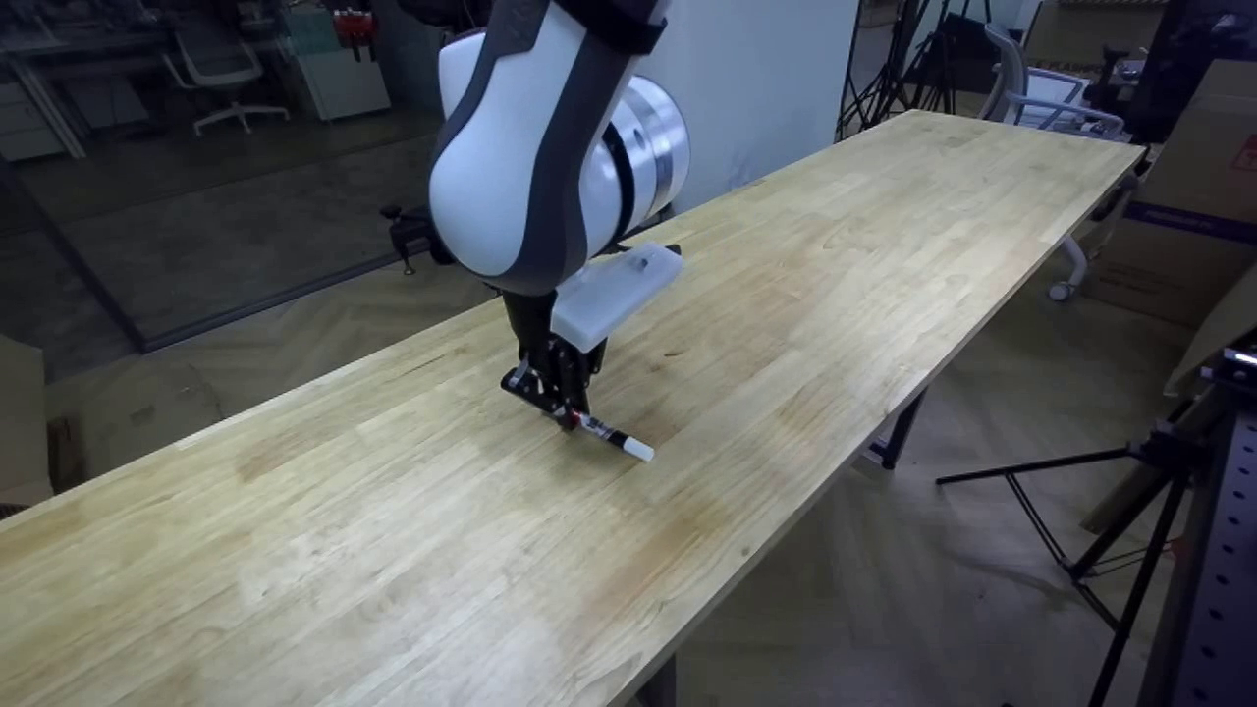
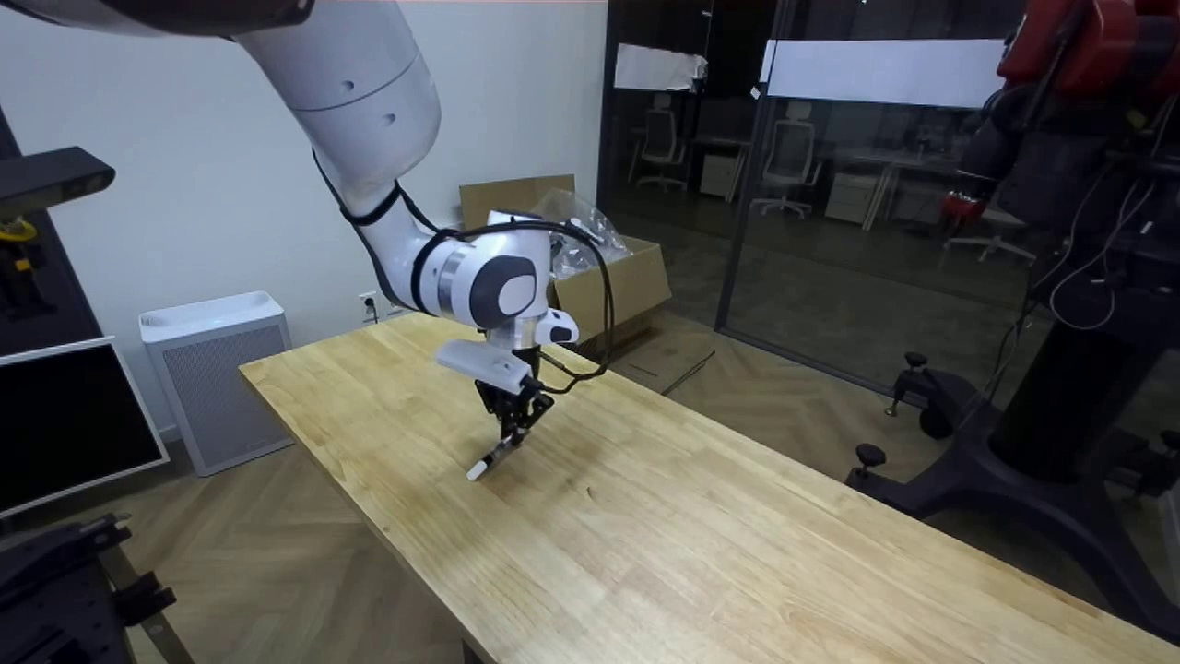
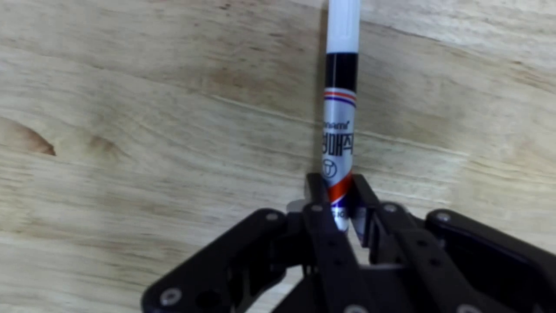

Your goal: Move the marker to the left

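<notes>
The marker (image 1: 617,439) has a white cap, a black band and a whitish printed body with a red stripe. It shows in both exterior views (image 2: 490,458) and runs upward from the jaws in the wrist view (image 3: 340,113). My gripper (image 1: 573,419) points down at the wooden table (image 1: 393,550); it also shows in an exterior view (image 2: 513,436). In the wrist view both fingers (image 3: 336,187) close on the marker's body near its striped part, one on each side. The marker's back end is partly hidden by the fingers. It is level, on or just above the table; I cannot tell which.
The long table extends both ways from the gripper. An open cardboard box (image 2: 613,286) and a white appliance (image 2: 221,378) stand on the floor by the table's end. A black tripod (image 1: 1110,550) stands beside the table. A dark wheeled base (image 2: 996,480) stands past the long edge.
</notes>
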You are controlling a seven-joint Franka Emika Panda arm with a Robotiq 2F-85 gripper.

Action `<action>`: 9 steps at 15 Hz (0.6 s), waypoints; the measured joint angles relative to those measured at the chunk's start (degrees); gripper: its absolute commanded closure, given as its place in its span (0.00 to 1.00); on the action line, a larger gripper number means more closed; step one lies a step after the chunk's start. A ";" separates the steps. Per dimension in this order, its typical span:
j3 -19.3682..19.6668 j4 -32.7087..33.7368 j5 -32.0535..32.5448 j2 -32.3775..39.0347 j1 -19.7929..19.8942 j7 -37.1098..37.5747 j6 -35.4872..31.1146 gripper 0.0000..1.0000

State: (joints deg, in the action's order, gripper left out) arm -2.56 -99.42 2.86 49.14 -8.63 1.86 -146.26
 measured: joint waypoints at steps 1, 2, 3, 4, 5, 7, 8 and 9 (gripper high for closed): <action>0.03 -0.21 -0.20 -0.01 -0.34 0.78 0.00 0.95; 0.05 -0.45 -0.42 -0.07 -0.56 1.42 -0.03 0.95; 0.08 -0.71 -0.56 -0.20 -0.69 1.90 -0.04 0.95; 0.09 -1.01 -0.64 -0.42 -0.74 2.43 -0.06 0.95; 0.10 -1.37 -0.71 -0.75 -0.75 2.78 -0.05 0.95; 0.17 -2.33 -0.99 -1.75 -0.73 3.12 -0.07 0.95; 0.18 -2.84 -1.19 -2.28 -0.72 3.29 -0.08 0.95; 0.17 -3.41 -1.62 -2.86 -0.72 3.35 -0.08 0.95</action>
State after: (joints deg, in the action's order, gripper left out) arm -2.39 -102.83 1.24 46.29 -9.34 5.20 -146.34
